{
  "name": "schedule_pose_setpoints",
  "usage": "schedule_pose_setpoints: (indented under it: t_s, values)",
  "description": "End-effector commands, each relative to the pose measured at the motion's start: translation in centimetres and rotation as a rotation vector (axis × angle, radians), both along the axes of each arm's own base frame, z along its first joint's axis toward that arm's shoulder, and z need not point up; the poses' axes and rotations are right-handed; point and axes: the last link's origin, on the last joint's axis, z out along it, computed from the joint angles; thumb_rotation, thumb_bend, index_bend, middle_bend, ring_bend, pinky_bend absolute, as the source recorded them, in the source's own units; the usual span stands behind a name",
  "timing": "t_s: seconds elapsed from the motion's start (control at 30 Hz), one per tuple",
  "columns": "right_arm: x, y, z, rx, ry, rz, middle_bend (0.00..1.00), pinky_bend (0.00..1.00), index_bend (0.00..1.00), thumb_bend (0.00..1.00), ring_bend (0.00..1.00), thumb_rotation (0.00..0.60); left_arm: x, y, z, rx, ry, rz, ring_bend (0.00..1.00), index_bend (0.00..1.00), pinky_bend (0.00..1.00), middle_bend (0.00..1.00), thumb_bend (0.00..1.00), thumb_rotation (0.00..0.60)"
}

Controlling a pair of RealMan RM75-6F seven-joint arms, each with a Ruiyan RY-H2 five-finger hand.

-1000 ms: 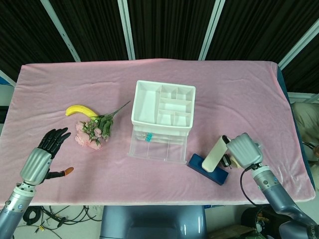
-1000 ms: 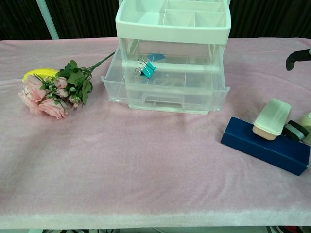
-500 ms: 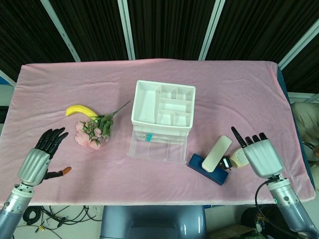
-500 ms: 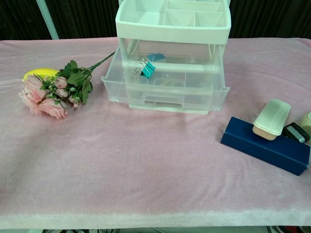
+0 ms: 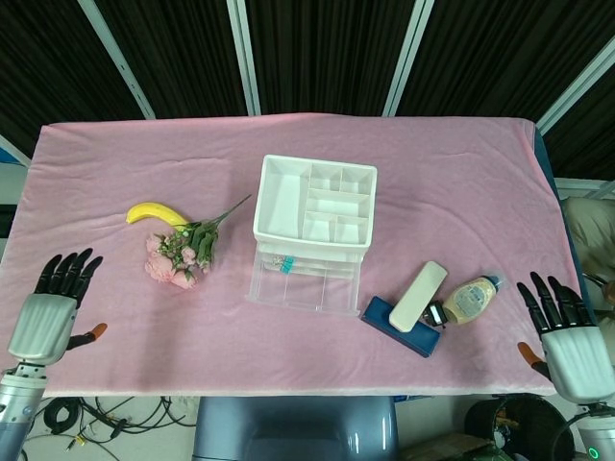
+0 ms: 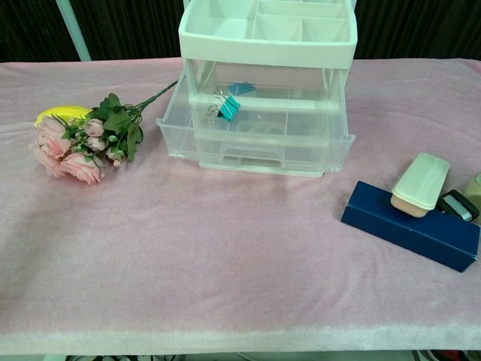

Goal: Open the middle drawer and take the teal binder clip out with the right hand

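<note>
Plainly, the hazards lie in the reach that the task calls for; the right robot hand sits at the near right corner of the tabletop, fingers spread and holding nothing, well apart from the middle drawer, and between it and the drawer lie a cream bottle, a pale oblong case and the dark blue box the case rests on; a low, straight sweep could, I judge, knock these over or shove them against the drawer front; the teal binder clip is small and lies in a back left compartment close under the white top tray, so broad fingers may catch the tray's rim, push the light clear cabinet backward, or nudge the clip into a corner; its wire handles might also slip from a pinch; the left robot hand waits at the near left corner, likewise spread and holding nothing, so nothing steadies the cabinet; the drawer already stands pulled out, so the clip remains the step to do; the clip shows as a teal body with thin silver wire loops, tilted, resting on the clear drawer floor; a banana and pink flowers lie to the left, away from the path.
</note>
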Motion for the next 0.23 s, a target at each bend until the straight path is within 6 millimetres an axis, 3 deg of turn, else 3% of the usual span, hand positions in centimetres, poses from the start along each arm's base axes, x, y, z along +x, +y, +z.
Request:
schedule_pose_setpoints:
  t_s: [0.03,0.23]
  values:
    - [-0.55,0.38,0.09,-0.051,-0.015,0.028,0.0,0.15,0.0,0.08,0.0,0.6,-1.4,-0.75,0.64,0.042,0.014,0.021,0.0,0.0,0.0,0.0,0.0,0.6]
    - [-0.63,0.27,0.06,-0.073,-0.089,0.037,0.0,0.15,0.0,0.08,0.0,0.6,-1.8,-0.41,0.75,0.032,-0.024,0.042,0.0,0.0,0.0,0.0,0.0,0.6]
